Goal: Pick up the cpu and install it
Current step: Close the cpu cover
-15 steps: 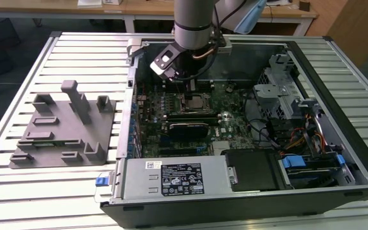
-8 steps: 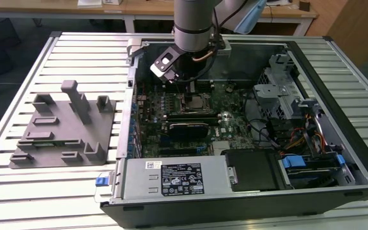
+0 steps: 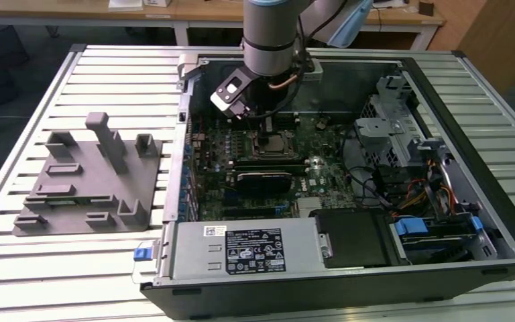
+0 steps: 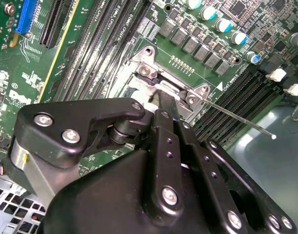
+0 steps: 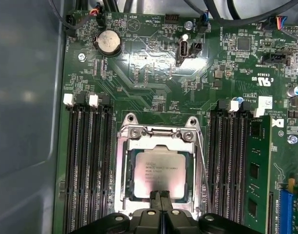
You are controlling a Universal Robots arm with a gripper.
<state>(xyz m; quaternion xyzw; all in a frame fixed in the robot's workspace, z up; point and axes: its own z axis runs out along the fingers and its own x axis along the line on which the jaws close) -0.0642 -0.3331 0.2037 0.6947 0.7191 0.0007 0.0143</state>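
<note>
The cpu [image 5: 158, 171], a flat square chip with a pale silver top, lies flat inside the motherboard's socket frame [image 5: 123, 161], whose load plate lies flat around the chip. My gripper [image 5: 161, 196] hangs just over the chip's near edge, its two black fingers pressed together with nothing between them. I cannot tell whether the tips touch the chip. In the second wrist view the gripper [image 4: 161, 96] points down at the socket frame [image 4: 148, 72], and its black linkage hides the chip. In the exterior view the arm [image 3: 271, 40] reaches down into the open computer case over the socket [image 3: 273, 143].
The thin socket lever [image 4: 236, 117] sticks out beside the frame. Memory slots [image 5: 88, 161] flank the socket on both sides, one holding a module [image 5: 256, 175]. A grey plastic tray with upright posts [image 3: 88, 181] sits on the slatted table on the exterior view's left. Case walls [image 3: 329, 285] enclose the board.
</note>
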